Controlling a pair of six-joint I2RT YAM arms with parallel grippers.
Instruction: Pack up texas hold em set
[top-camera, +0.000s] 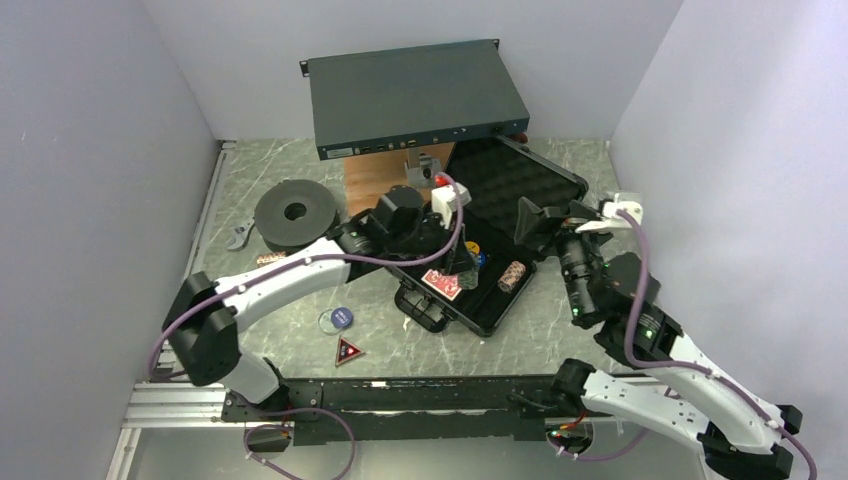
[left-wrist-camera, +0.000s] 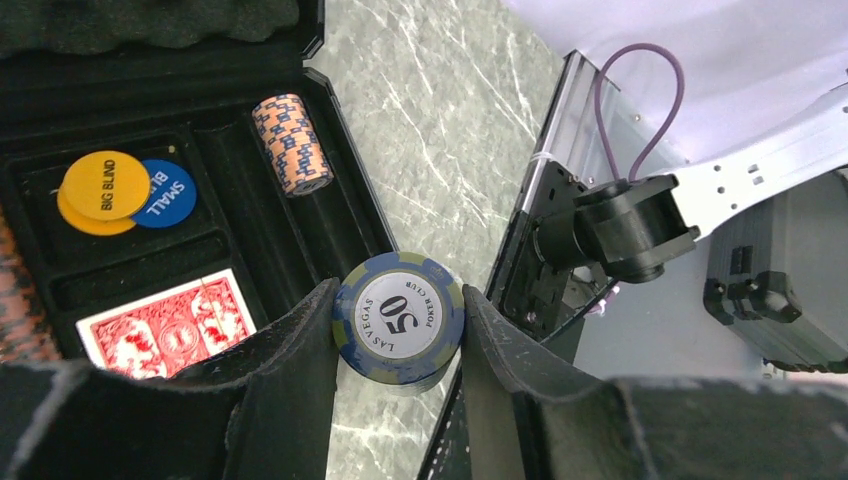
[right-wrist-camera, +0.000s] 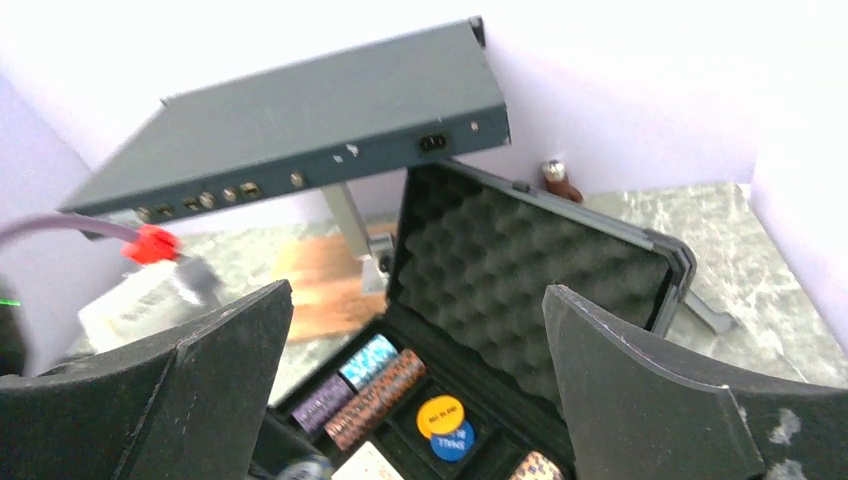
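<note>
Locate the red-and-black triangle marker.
Top view: the red-and-black triangle marker lies on the grey marble tabletop, left of centre near the front edge, just in front of the round blue disc, outside the black hard case.

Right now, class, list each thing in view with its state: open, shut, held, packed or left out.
case: open, lid up
blue chip roll: held, not yet in case
left gripper: shut on blue chip roll
right gripper: open, empty
orange chip roll: lying in case
card deck: in case, back up
loose blue button: out on table
triangle: out on table
</note>
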